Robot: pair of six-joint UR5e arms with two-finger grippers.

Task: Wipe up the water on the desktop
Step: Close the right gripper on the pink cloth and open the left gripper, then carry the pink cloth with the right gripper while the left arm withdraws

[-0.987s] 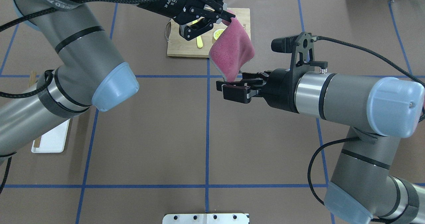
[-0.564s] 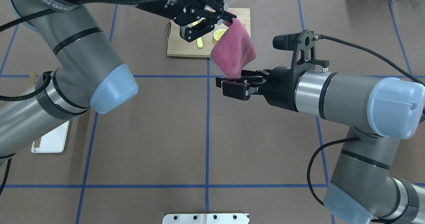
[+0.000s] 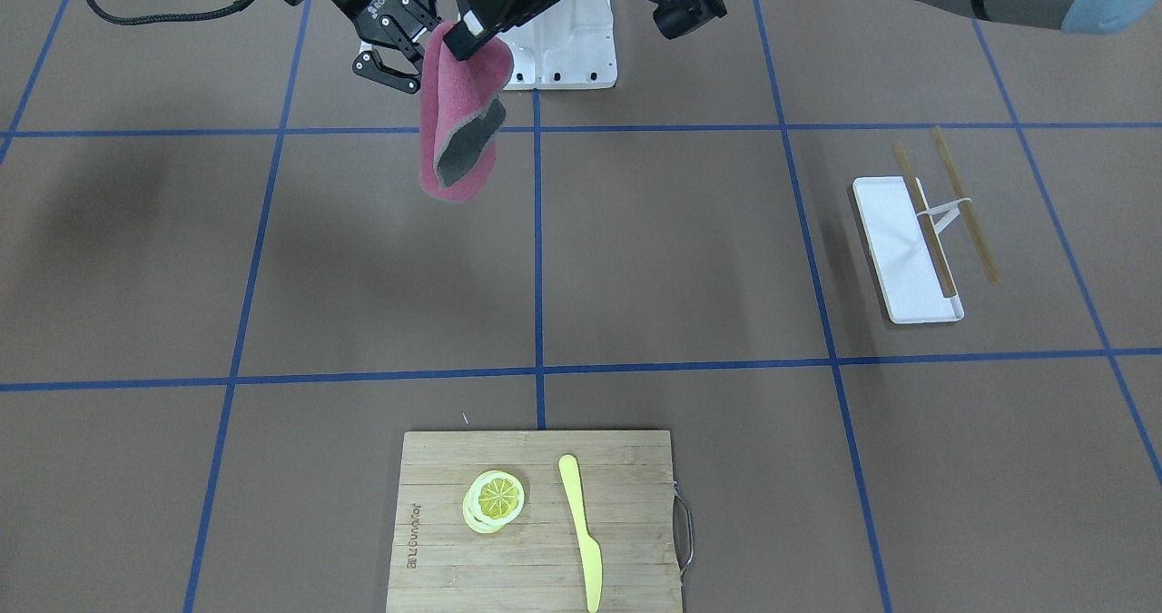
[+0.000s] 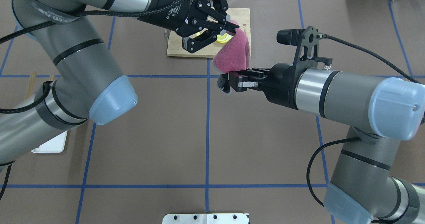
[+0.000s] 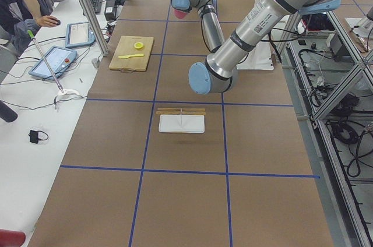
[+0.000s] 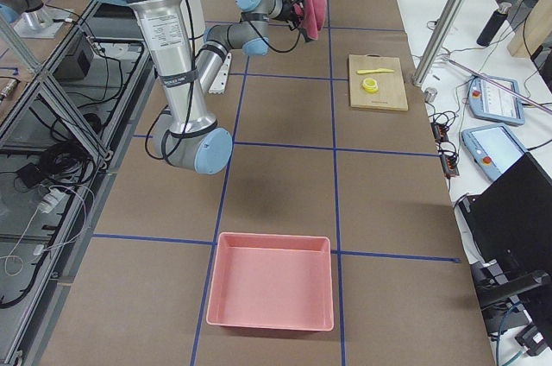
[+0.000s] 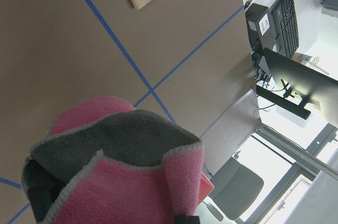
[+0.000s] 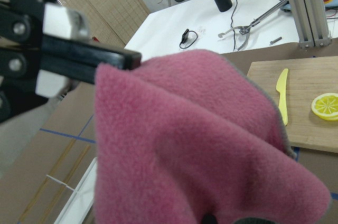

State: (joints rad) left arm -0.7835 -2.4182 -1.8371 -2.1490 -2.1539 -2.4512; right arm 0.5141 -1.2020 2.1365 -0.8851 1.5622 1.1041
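A pink cloth (image 4: 234,51) with a grey back hangs in the air between both grippers, above the brown desktop (image 4: 149,134). My left gripper (image 4: 232,27) is shut on its upper corner. My right gripper (image 4: 233,79) is closing on its lower end, and a grey edge sticks out past the fingers. The front-facing view shows the cloth (image 3: 454,113) folded, hanging near the robot's base. It covers the lower left of the left wrist view (image 7: 132,182) and fills much of the right wrist view (image 8: 200,145). No water shows on the desktop (image 3: 681,250).
A bamboo cutting board (image 3: 536,522) holds a lemon slice (image 3: 495,495) and a yellow knife (image 3: 581,531). A white tray (image 3: 908,250) with chopsticks lies on my left side. A pink bin (image 6: 270,280) stands at the right end. A person (image 5: 26,2) sits past the far edge.
My right gripper was open under the cloth's hanging end and is now closing on it. My left gripper has shifted slightly toward the right gripper, and the cloth has bunched up between them.
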